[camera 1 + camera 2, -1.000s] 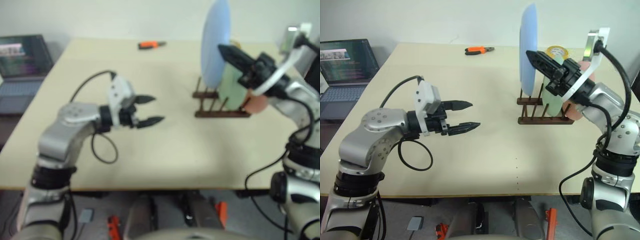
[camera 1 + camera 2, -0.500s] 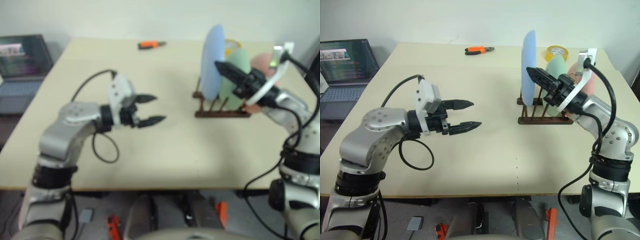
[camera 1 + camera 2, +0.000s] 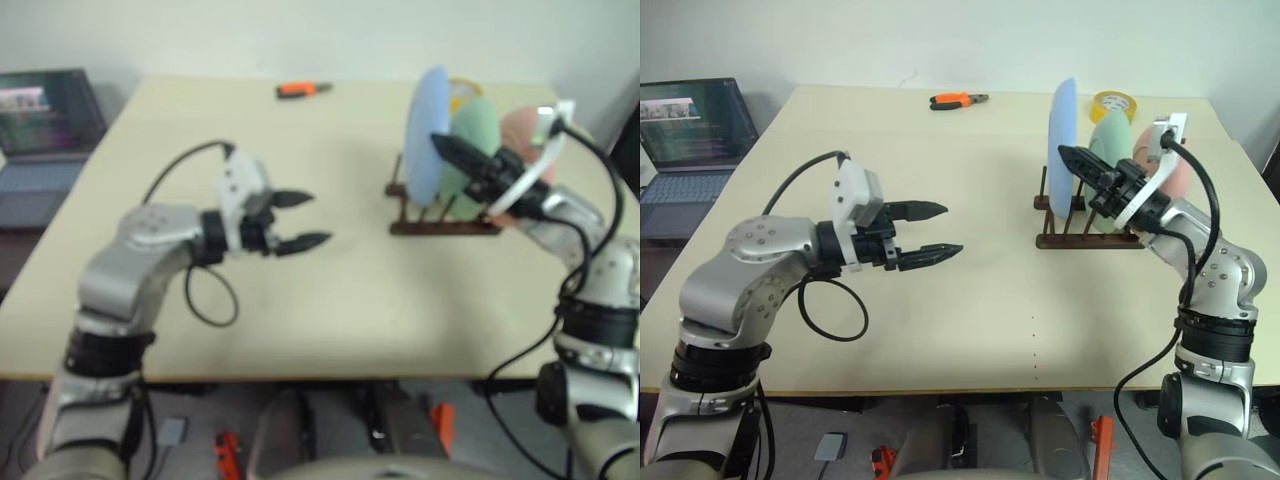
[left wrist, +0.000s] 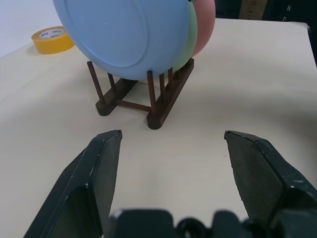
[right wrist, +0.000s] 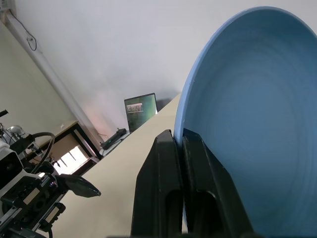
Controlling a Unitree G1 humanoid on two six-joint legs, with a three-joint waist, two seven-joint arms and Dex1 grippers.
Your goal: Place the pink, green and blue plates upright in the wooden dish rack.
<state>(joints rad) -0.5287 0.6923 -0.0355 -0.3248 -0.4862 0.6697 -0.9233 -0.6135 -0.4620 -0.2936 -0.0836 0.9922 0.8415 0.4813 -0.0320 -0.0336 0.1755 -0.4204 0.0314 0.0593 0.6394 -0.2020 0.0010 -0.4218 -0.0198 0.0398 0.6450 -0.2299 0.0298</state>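
The light blue plate (image 3: pixel 1062 140) stands on edge at the left end of the wooden dish rack (image 3: pixel 1090 240), its lower rim down among the pegs. My right gripper (image 3: pixel 1068 157) is shut on that plate's rim, as the right wrist view shows with both fingers (image 5: pixel 171 163) pinching the blue plate (image 5: pixel 247 114). Behind it the mint green plate (image 3: pixel 1112 130) and the pink plate (image 3: pixel 1180 172) stand upright in the rack. My left gripper (image 3: pixel 950 228) hangs open over the table's left middle, well apart from the rack (image 4: pixel 158 104).
A yellow tape roll (image 3: pixel 1113 103) lies just behind the rack. Orange-handled pliers (image 3: pixel 958 100) sit at the table's far edge. An open laptop (image 3: pixel 690 130) stands off the table to the left.
My right gripper has come down with the blue plate, bringing it from high above the rack into the pegs. The left arm has stayed still.
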